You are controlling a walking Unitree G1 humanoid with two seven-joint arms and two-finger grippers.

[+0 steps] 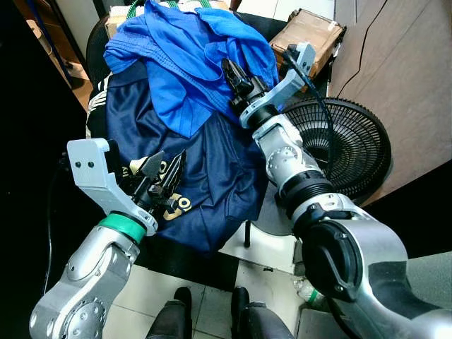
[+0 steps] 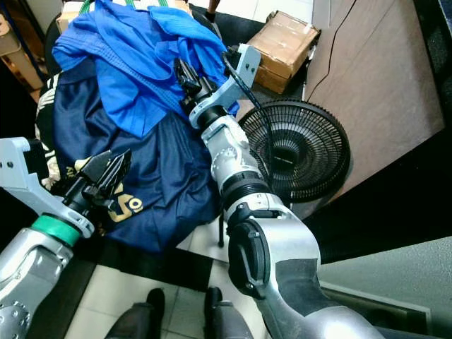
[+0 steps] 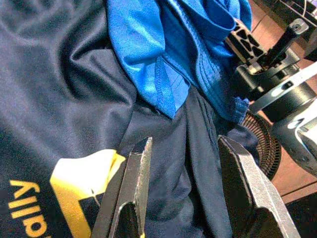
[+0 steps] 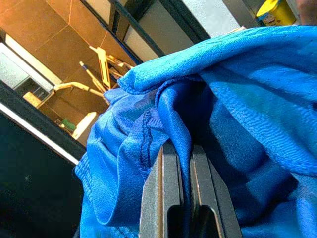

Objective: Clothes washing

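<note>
Two black fingers of the right gripper (image 4: 183,171) are pressed close together with a fold of the bright blue garment (image 1: 187,53) pinched between them. That gripper reaches out over the pile of clothes in front of the robot. The left gripper (image 1: 164,176) has its fingers spread wide apart and holds nothing. It hangs just above the dark navy garment (image 1: 212,169), which lies under the blue one and spills down toward the floor.

Yellow writing is printed on the navy cloth. In the left wrist view the letters "ally" (image 3: 27,210) can be read beside a big yellow shape (image 3: 81,176). In the head views the yellow print is partly hidden by the left gripper, so it cannot be read there.

A black round fan (image 1: 346,145) lies on the floor to the robot's right, just beside the clothes. A brown cardboard box (image 1: 307,32) sits behind the fan. The right wrist view looks past the blue cloth and shows a yellow tub (image 4: 277,12) and a brown tiled floor with a light wooden frame (image 4: 101,69).
</note>
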